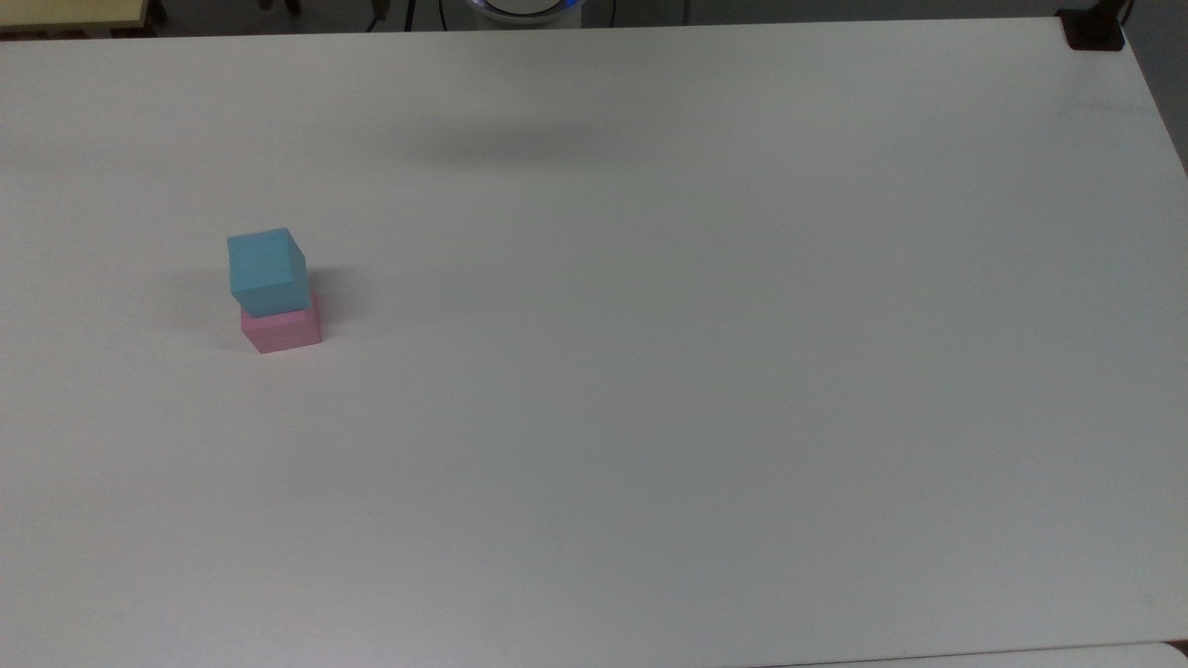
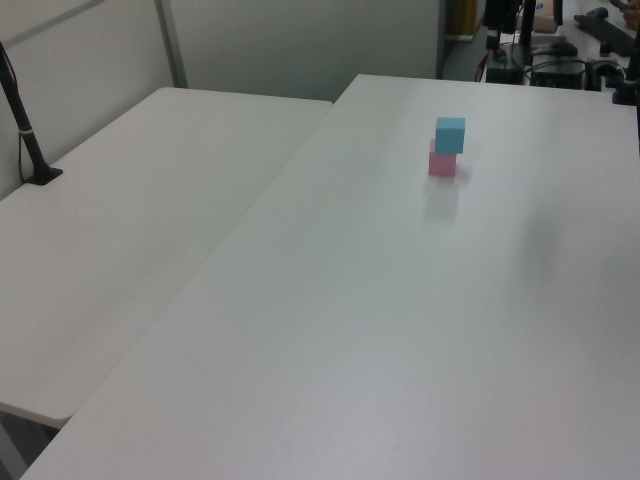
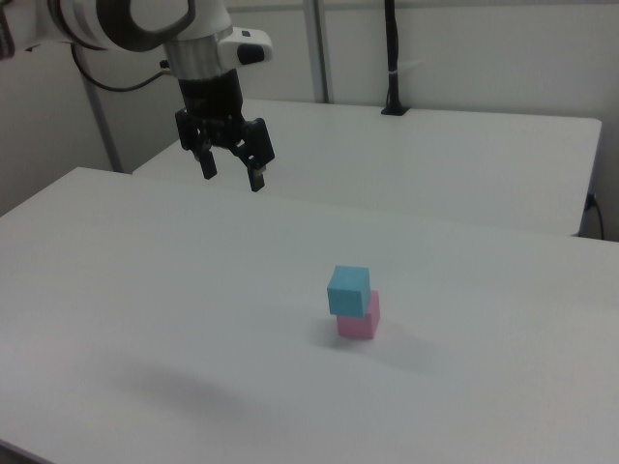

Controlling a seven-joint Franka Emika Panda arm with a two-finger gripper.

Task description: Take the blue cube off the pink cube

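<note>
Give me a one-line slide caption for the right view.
Open gripper hangs above the white table, up-left of the blue cube stacked on the pink cube.

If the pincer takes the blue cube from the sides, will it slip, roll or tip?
The blue cube has flat, matte faces, so it will probably grip well and not roll. It sits a little off-centre on the pink cube, so a sideways push may slide it off or shift both. It looks stiff and probably light.

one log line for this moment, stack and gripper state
stack: blue cube on pink cube, slightly offset | gripper: open, empty, raised above table, away from stack | step: grasp not started
</note>
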